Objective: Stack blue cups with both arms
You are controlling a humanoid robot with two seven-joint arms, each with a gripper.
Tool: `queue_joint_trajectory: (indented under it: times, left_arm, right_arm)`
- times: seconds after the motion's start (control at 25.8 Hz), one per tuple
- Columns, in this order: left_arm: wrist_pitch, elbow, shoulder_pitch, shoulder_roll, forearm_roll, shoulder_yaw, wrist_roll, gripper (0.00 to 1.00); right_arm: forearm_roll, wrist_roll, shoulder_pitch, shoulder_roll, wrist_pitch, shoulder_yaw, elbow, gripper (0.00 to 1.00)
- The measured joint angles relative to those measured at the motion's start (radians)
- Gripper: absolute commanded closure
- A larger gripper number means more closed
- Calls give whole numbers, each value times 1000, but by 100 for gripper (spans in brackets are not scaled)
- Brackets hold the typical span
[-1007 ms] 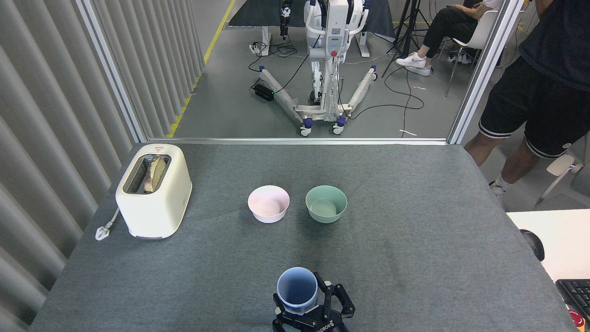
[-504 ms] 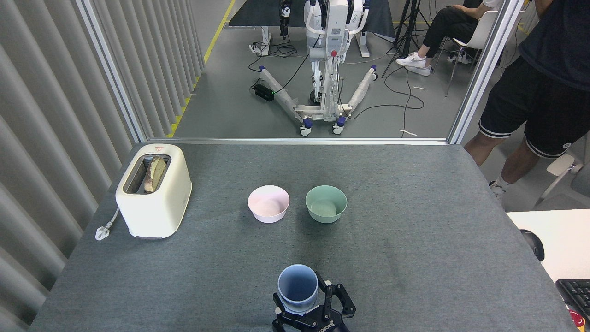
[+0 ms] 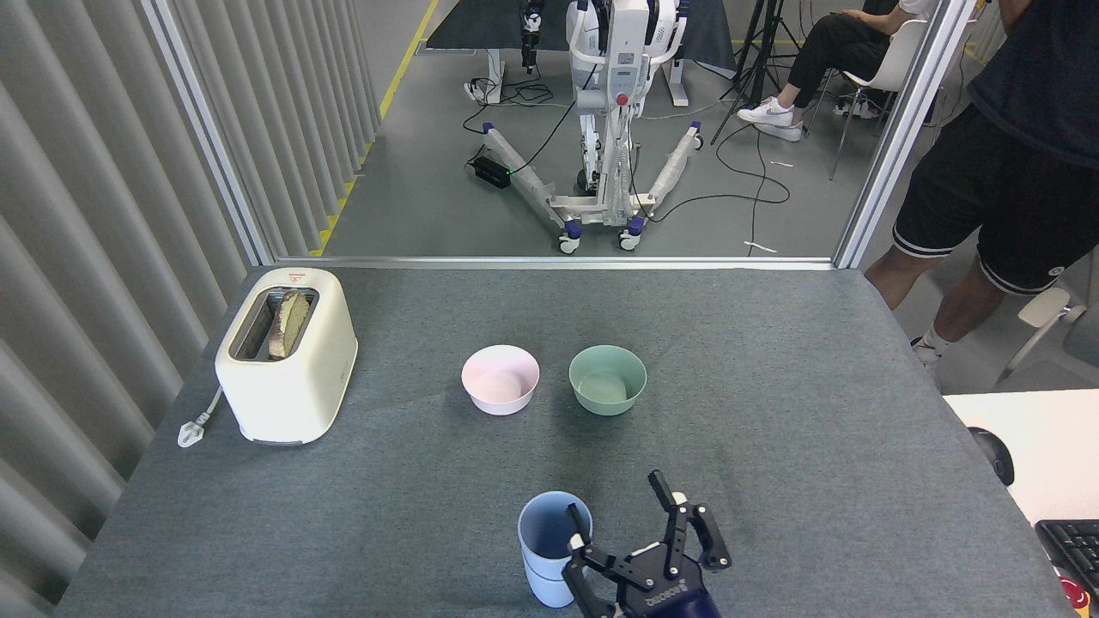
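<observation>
Our two blue cups stand nested near the front edge of the grey table, one inside the other, with a seam showing low on the wall where the outer rim meets the inner cup. Our right gripper sits just to the right of the stack with its fingers spread wide and nothing between them; one finger is above the cup, overlapping its rim only in the view. Our left gripper is out of view.

We judge the stacking done and the release under way. To finish it well, we draw the gripper off to the right and upward, keeping the fingers clear of the wall so the light stack does not tip. The pink bowl and mint-green bowl stand close together behind.
</observation>
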Motion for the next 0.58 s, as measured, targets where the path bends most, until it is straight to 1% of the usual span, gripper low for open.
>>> queue_joint_trajectory:
  times: [0.08, 0.19, 0.31, 0.43, 0.58]
  left_arm:
    - [0, -3, 1, 0, 0, 0, 0, 0]
    - [1, -7, 0, 1, -1, 0, 0, 0]
    - [1, -11, -5, 5, -2, 1, 0, 0]
    - [2, -17, -8, 3, -2, 1, -1, 0]
    - [2, -43, -11, 1, -2, 1, -1, 0]
  right_arm:
    - [-5, -19, 49, -4, 0, -89, -17, 0]
    - [-27, -28, 128, -6, -15, -214, -16, 0]
    - [-66, 12, 209, 3, -32, -320, 9, 0]
    - [-109, 20, 256, 20, -42, -366, 73, 0]
    - [-130, -17, 284, 30, -61, -360, 116, 0]
